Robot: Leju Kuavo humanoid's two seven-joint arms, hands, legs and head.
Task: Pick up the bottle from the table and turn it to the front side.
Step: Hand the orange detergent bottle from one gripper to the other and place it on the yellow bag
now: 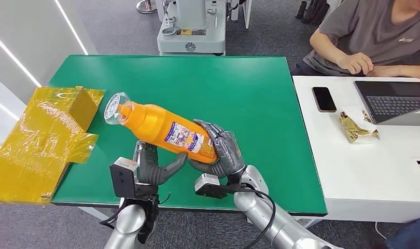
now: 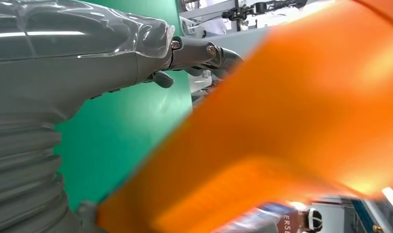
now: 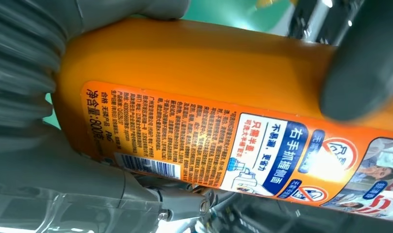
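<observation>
**Bottle lifted and held in the right hand, mid-turn**

Nearest the robot, above the front edge of the green table (image 1: 249,93), an orange bottle (image 1: 164,129) is held off the surface, lying tilted with its clear cap (image 1: 116,108) pointing toward the table's left side. The right hand (image 1: 223,148) wraps its fingers around the base end. The left hand (image 1: 156,166) is open beside the bottle, fingers straight, not yet holding it. The right wrist view shows the back label (image 3: 185,141), with fine print and a barcode. The lift looks done; the turn is in hand. Next, the left hand likely closes around the bottle to take it. Its contents cannot be seen through the opaque orange wall. Farther left, a yellow-wrapped box (image 1: 47,140) overhangs the table's left edge.
</observation>
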